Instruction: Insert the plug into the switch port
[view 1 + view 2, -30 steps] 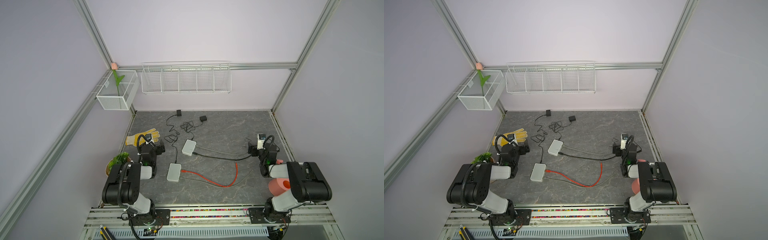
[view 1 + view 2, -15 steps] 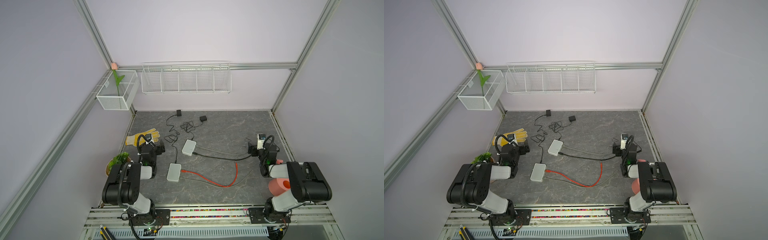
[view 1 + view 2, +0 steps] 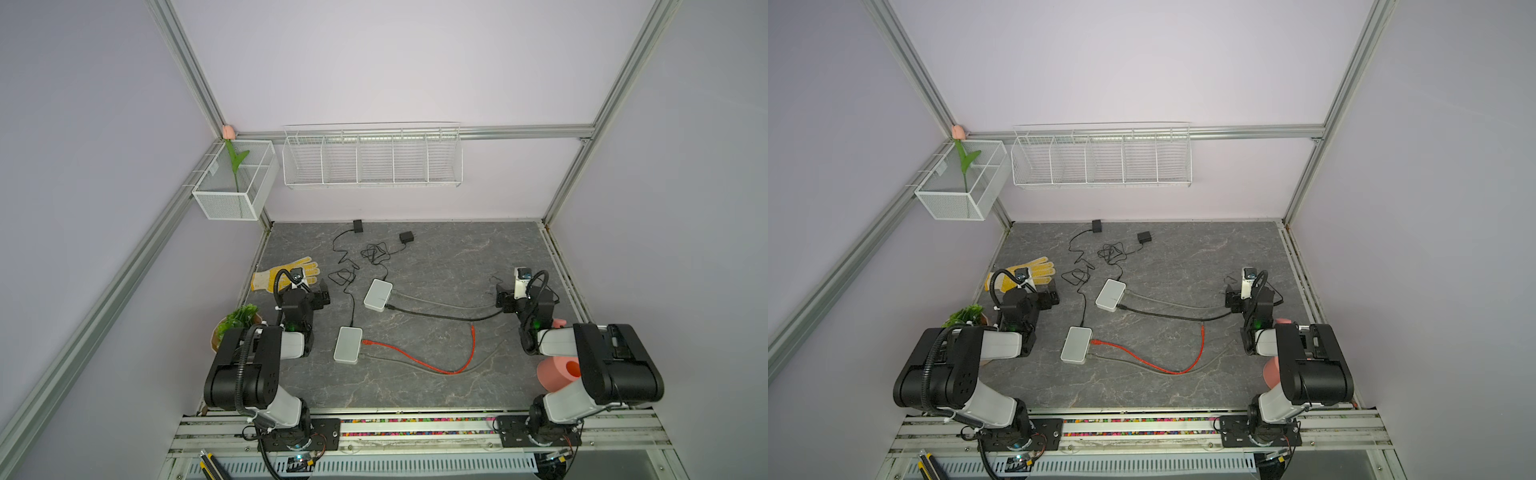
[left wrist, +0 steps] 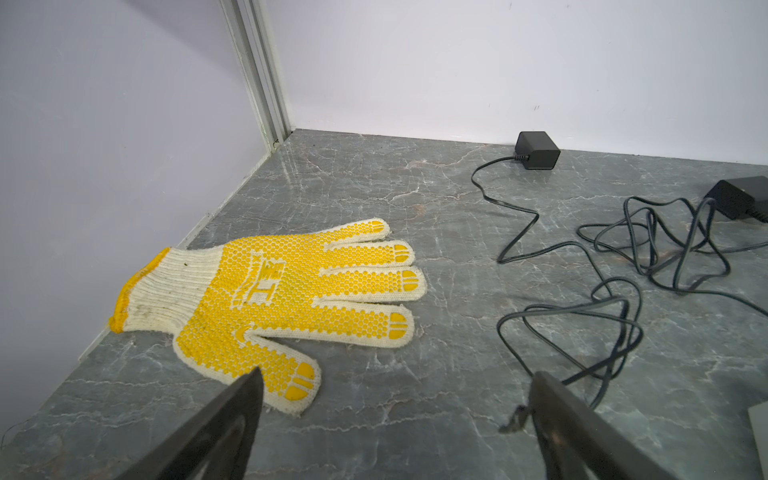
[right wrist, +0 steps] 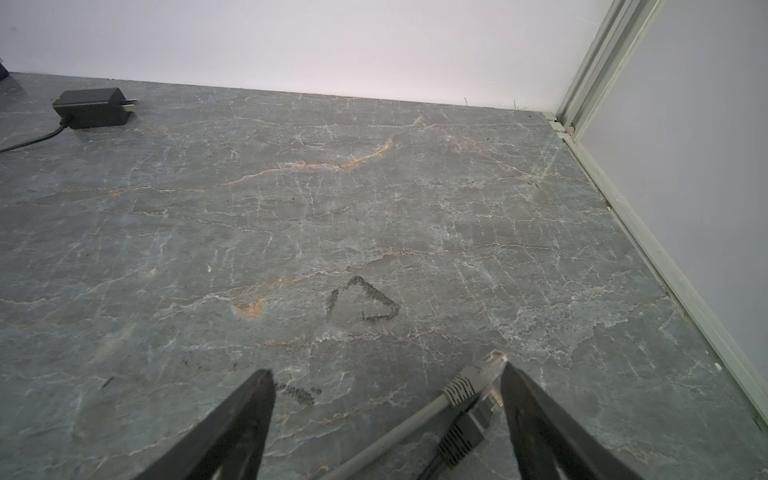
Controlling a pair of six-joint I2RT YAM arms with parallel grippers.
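I see a cream knit work glove with yellow grip dots lying flat, dotted side up, on the grey marble-pattern tabletop near the left wall. A small green leafy potted plant sits at the tabletop's left edge. A pink foam cylinder with a hollow end is at the right edge. On the back wall is a white wire shelf rack. Beside it, a white mesh basket holds a pink artificial tulip.
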